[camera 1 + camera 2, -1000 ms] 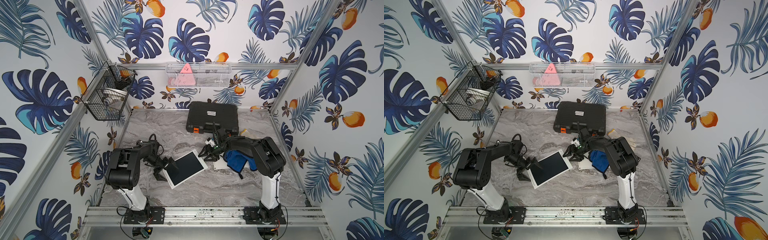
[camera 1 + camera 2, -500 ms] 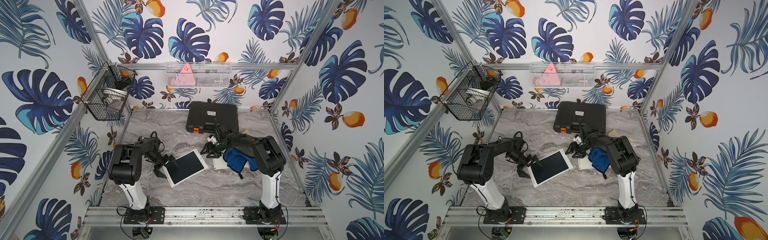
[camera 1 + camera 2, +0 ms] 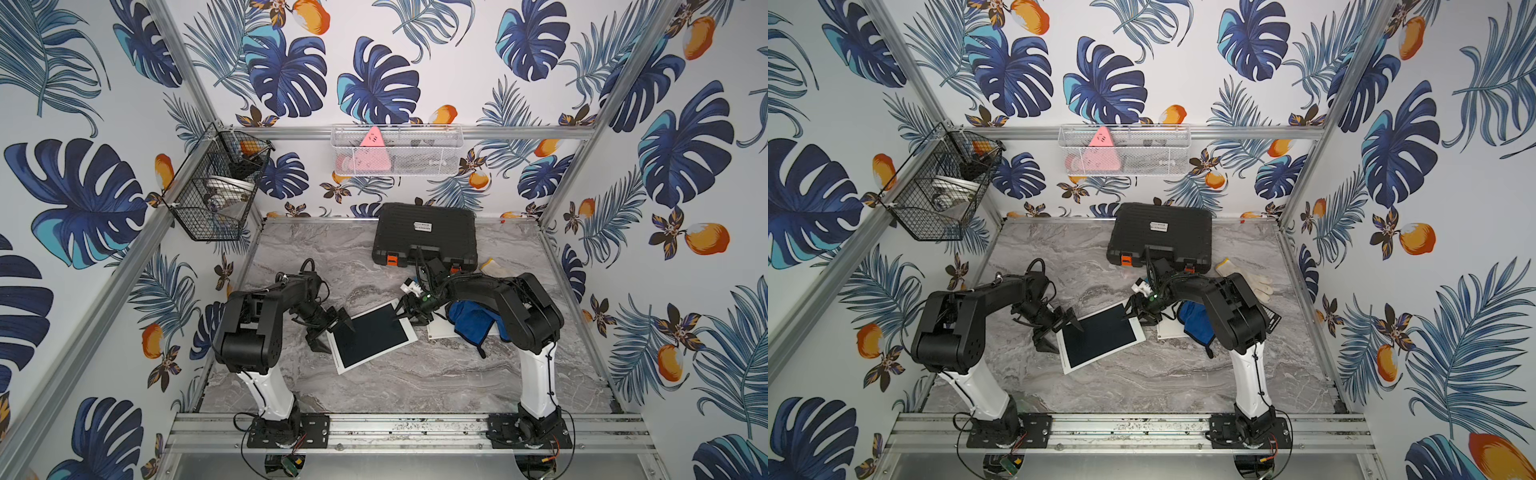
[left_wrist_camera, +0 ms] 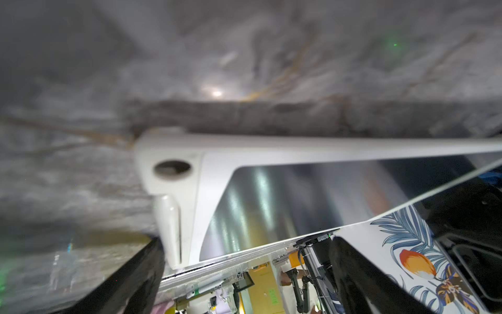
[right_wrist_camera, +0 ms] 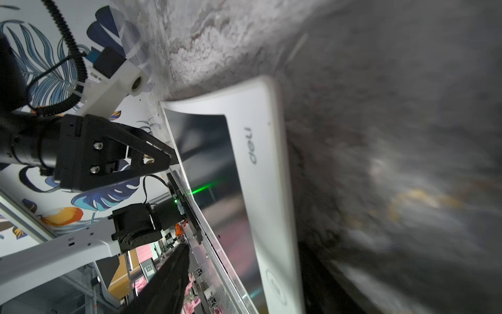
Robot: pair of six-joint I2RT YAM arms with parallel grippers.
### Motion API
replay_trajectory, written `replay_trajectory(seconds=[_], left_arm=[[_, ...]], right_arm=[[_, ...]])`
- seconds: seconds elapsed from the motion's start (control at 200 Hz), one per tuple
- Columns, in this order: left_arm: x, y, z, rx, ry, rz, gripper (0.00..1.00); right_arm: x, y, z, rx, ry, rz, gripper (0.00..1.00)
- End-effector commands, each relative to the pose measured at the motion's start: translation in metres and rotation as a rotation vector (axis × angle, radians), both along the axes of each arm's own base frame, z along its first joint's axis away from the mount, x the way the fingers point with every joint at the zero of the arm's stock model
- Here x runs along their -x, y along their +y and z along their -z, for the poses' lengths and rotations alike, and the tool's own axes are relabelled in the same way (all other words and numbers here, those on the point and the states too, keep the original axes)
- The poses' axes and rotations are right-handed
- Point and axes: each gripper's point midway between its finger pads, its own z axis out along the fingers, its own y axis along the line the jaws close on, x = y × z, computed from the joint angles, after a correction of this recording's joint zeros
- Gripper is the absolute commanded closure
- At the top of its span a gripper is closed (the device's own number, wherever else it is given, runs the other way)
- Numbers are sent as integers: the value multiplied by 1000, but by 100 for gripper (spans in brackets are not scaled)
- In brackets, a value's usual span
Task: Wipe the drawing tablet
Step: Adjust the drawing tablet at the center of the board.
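- The right claw has come slightly inward. Half a second ago it sat nearer the black tool case behind it.
- The far corner of the drawing tablet now lies between this claw's fingers, with one finger over the dark screen in both top views.
- The left arm's elbow has drawn a little farther back behind the left claw.

- We see the drawing tablet lying screen up near the middle of the marbled tabletop. It has a white frame and a dark screen, and is turned askew, long edges running from 8 to 2 o'clock.
- The blue cloth sits crumpled near its 3 o'clock side.
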Motion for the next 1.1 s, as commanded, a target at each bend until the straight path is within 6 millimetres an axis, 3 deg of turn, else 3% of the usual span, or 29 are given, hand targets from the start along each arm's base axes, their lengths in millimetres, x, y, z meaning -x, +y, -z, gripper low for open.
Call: replay_trajectory(seconds=[0.0,0.17,0.305,0.325,0.51,0.56,1.096], left_arm=[[-79,25,15,-169,-402,95,1],[-75,24,20,-166,-389,86,1],[-75,24,20,-166,-389,86,1],[-75,25,20,-167,-388,87,1],[-74,24,22,-164,-382,88,1],[-75,24,22,-164,-383,85,1],[-74,23,24,-156,-376,84,1]], right_arm=[[-3,-9,0,3,28,43,36],[-8,-5,-11,-66,36,74,39],[-11,-1,-19,-112,45,102,48],[-13,-1,-31,-129,22,106,49],[-23,-5,-53,-179,-3,164,53],[-17,-8,-49,-175,20,178,55],[-21,-7,-90,-228,-15,212,73]])
